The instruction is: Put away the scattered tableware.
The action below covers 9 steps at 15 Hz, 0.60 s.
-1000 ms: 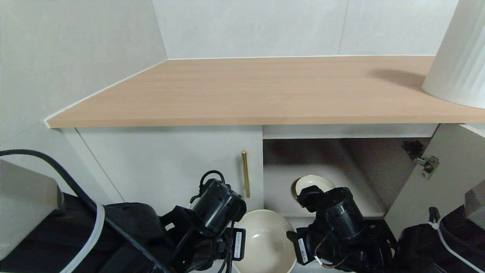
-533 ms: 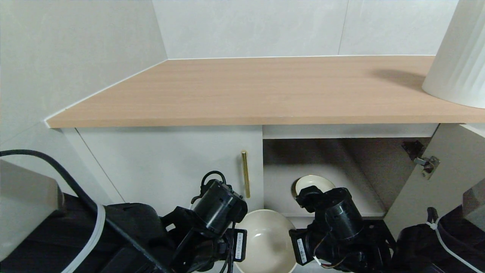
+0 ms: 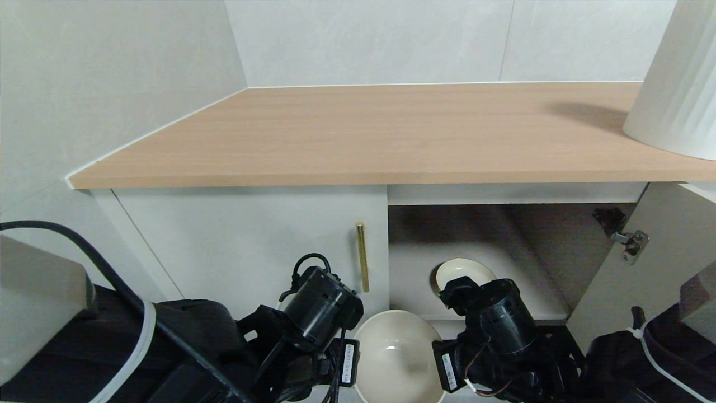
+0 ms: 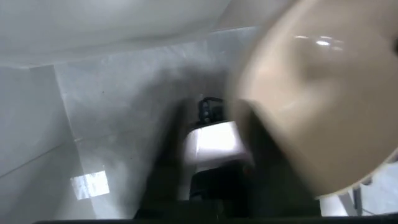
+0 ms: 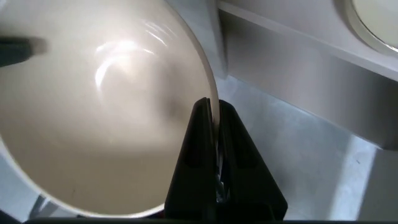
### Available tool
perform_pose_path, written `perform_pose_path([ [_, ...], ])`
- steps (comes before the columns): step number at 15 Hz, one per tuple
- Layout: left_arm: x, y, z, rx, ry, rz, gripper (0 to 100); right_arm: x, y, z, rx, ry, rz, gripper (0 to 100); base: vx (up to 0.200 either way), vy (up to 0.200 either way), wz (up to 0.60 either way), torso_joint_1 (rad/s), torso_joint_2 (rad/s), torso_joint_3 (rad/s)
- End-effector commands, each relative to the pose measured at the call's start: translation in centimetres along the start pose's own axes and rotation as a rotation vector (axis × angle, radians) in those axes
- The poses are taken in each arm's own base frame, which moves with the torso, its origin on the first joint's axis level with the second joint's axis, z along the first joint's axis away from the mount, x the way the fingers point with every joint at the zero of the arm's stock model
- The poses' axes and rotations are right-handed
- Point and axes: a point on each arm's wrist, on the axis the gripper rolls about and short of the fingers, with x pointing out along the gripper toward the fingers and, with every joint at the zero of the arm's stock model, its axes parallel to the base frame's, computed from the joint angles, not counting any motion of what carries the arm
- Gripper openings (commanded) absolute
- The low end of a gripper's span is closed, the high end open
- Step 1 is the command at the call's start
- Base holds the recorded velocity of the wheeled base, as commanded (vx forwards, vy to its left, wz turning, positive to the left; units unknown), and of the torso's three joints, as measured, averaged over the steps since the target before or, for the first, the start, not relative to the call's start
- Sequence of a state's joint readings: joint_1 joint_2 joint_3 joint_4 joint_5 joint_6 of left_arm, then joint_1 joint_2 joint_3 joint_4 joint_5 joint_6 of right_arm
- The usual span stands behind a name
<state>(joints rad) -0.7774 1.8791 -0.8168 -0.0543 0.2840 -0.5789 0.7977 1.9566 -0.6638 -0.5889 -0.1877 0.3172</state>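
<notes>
A large cream bowl (image 3: 397, 358) hangs in front of the cabinet, low between my two wrists. My right gripper (image 5: 214, 109) is shut on the bowl's (image 5: 93, 124) rim, one finger inside and one outside. The left arm's wrist (image 3: 320, 307) sits just left of the bowl (image 4: 329, 106), which looms blurred close to the left gripper; contact there is unclear. A small cream plate (image 3: 464, 271) lies on the shelf (image 3: 526, 291) inside the open cabinet compartment, beyond the held bowl, and its edge (image 5: 373, 18) shows in the right wrist view.
The cabinet's right door (image 3: 643, 263) swings open to the right on its hinge (image 3: 631, 245). Its left door is closed, with a brass handle (image 3: 362, 256). Above runs the wooden countertop (image 3: 363, 134) with a tall white ribbed vessel (image 3: 677, 84) at the right.
The bowl and my right wrist have drifted slightly to the right and lower in the head view. The plate in the cabinet has stayed put.
</notes>
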Motion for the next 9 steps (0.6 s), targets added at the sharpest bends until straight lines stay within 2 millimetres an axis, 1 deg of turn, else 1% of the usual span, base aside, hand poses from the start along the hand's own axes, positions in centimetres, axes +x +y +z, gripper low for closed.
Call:
perform_pose_path([
  [1,0.0,-0.2,0.1,-0.003,-0.007,-0.015,100,0.0,0.1,0.0,0.000,-0.004,0.012,0,0.000,0.000,0.00,0.000,0.00,0.000],
  [4,-0.3,-0.1,0.2,-0.005,-0.014,-0.018,100,0.4,0.0,-0.2,0.000,0.009,0.003,0,0.000,0.000,0.00,0.000,0.00,0.000],
  [6,-0.7,0.0,0.5,-0.011,-0.044,-0.003,100,0.8,-0.6,-0.3,0.009,0.018,-0.016,0,0.000,0.000,0.00,0.000,0.00,0.000],
  [9,-1.3,0.0,0.7,-0.017,-0.065,-0.004,100,1.0,-2.4,0.2,0.044,-0.001,-0.103,0,0.000,0.000,0.00,0.000,0.00,0.000],
])
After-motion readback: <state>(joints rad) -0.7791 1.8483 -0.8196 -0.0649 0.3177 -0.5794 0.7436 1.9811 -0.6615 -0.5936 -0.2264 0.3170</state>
